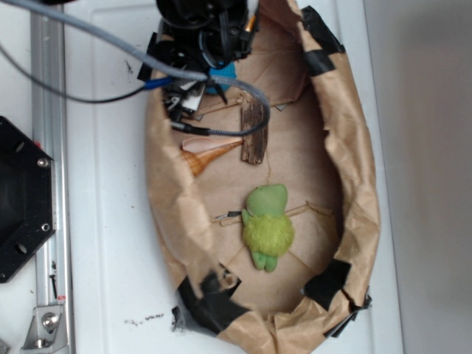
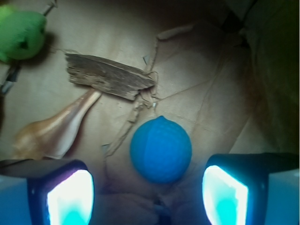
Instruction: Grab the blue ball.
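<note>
The blue ball (image 2: pixel 161 150), dimpled and teal-blue, lies on the brown paper in the wrist view, just ahead of my gripper (image 2: pixel 147 194) and between the lines of its two fingers. Both glowing pads (image 2: pixel 70 199) stand wide apart and neither touches the ball. In the exterior view the arm covers the top of the paper nest, and only a sliver of the blue ball (image 1: pixel 225 72) shows beneath the gripper (image 1: pixel 214 70).
A crumpled brown paper nest (image 1: pixel 354 177) with black tape holds a green plush toy (image 1: pixel 267 225), a bark piece (image 1: pixel 253 133) and a tan shell (image 1: pixel 210 155). Grey cables (image 1: pixel 110 44) cross the white table. A black base (image 1: pixel 18 199) sits at left.
</note>
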You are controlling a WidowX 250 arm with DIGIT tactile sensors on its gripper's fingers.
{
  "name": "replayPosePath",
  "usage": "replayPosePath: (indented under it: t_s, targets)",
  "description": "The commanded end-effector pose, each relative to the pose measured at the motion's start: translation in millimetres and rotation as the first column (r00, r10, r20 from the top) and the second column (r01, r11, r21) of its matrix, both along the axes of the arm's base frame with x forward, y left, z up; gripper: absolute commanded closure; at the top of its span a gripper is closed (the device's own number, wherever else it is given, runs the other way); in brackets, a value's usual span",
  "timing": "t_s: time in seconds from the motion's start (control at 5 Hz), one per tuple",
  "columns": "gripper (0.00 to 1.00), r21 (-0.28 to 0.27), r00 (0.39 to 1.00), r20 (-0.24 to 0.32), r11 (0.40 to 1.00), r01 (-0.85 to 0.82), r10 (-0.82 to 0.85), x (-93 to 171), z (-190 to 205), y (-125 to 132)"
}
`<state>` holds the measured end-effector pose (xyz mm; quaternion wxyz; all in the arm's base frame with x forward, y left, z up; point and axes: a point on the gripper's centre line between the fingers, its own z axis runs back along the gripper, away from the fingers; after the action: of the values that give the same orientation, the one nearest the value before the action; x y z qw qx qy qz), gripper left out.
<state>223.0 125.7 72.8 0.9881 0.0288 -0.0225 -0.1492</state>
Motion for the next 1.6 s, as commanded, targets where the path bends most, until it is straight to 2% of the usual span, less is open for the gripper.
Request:
replayPosePath:
  t_s: [0.0, 0.6, 0.8, 1.2, 1.4]
  targets:
    - [0.00, 0.034, 1.000, 0.010, 0.999, 0.028, -0.029, 14.6, -26.0, 2.6]
    - [0.00, 0.059, 0.999, -0.015, 0.998, 0.036, -0.036, 15.1, -41.8, -1.3]
    - [1.00, 0.071, 1.000, -0.019, 0.997, 0.026, -0.024, 14.7, -40.2, 1.4]
    - [1.00, 0.065, 1.000, -0.016, 0.998, 0.006, -0.005, 16.3, -21.2, -1.5]
    - [1.00, 0.139, 0.991, -0.049, 0.984, -0.114, 0.122, 26.7, 28.8, -52.4]
